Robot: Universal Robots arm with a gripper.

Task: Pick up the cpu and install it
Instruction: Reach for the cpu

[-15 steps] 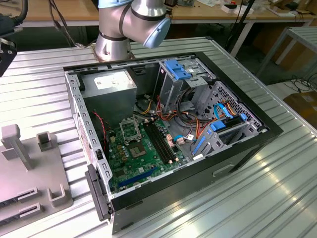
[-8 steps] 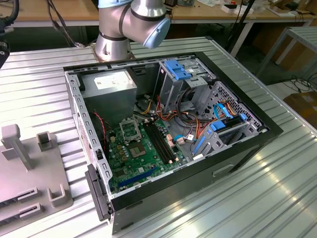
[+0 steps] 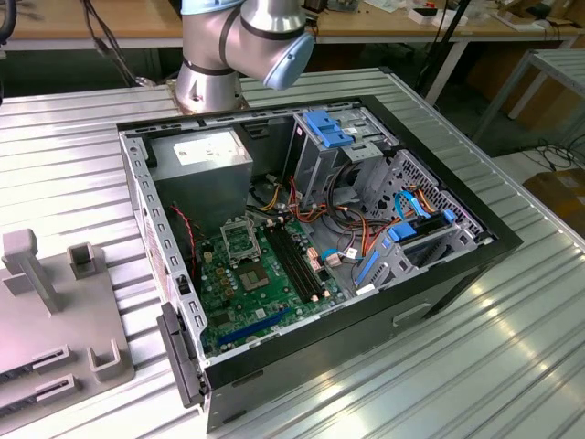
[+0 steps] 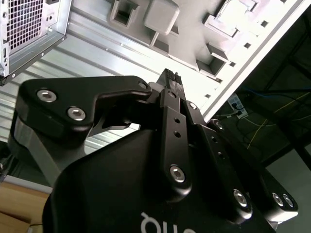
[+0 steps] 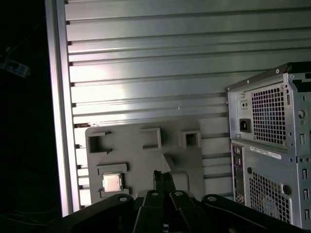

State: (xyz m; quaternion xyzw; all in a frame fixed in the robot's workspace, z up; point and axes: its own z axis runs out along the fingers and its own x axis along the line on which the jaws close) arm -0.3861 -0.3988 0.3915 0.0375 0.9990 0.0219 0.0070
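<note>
The cpu [image 5: 112, 182] is a small silvery square lying flat in a framed pocket of the grey fixture plate [image 5: 146, 160]. In the first wrist view my gripper [image 5: 164, 175] hangs high above this plate, off to one side of the cpu and well apart from it. Its two black fingers are pressed together with nothing between them, as the second wrist view also shows at the gripper [image 4: 171, 74]. In the exterior view the open computer case [image 3: 302, 247] lies on its side with the green board [image 3: 251, 283] and its metal-framed socket [image 3: 239, 240] facing up.
The grey fixture plate [image 3: 55, 311] with upright holders sits at the exterior view's left of the case on the ribbed metal table [image 3: 475, 347]. The arm's base [image 3: 228, 55] stands behind the case. A power-supply box [image 3: 206, 155], cables and blue drive brackets [image 3: 334, 128] crowd the case.
</note>
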